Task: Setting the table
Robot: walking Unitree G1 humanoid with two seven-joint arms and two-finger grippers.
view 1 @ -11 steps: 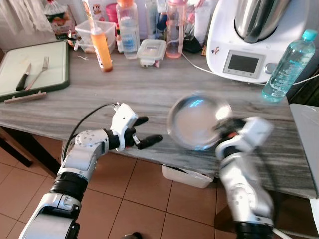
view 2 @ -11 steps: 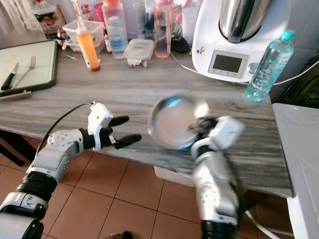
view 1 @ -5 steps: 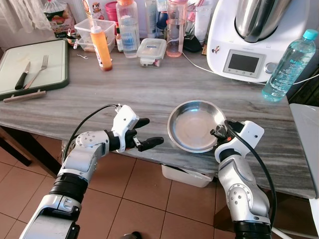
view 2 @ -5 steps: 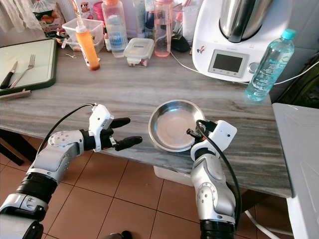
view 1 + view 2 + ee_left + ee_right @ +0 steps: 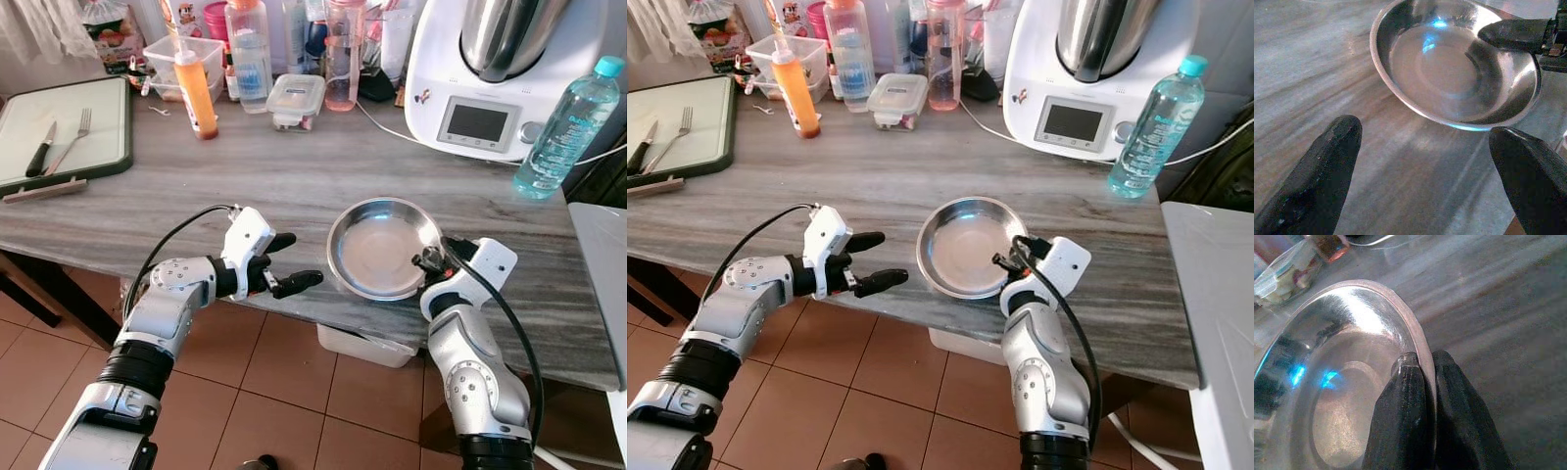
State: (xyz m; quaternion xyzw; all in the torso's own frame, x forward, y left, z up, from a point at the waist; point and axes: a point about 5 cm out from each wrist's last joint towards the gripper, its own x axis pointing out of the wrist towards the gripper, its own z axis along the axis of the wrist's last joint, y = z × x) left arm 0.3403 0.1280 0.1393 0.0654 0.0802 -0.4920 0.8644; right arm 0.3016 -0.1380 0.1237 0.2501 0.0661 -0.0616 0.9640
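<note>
I have the right gripper (image 5: 1422, 367) pinched on the rim of the steel bowl (image 5: 377, 247), one finger inside and one outside. The bowl is near the front edge of the grey wooden table (image 5: 245, 176), sitting flat on it. My left gripper (image 5: 286, 261) hovers at the table edge just beside the bowl, fingers spread wide and holding nothing

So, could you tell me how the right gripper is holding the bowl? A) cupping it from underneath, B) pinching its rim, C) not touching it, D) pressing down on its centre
B: the right gripper has one finger inside and one outside the bowl's rim, shut on it.
</note>
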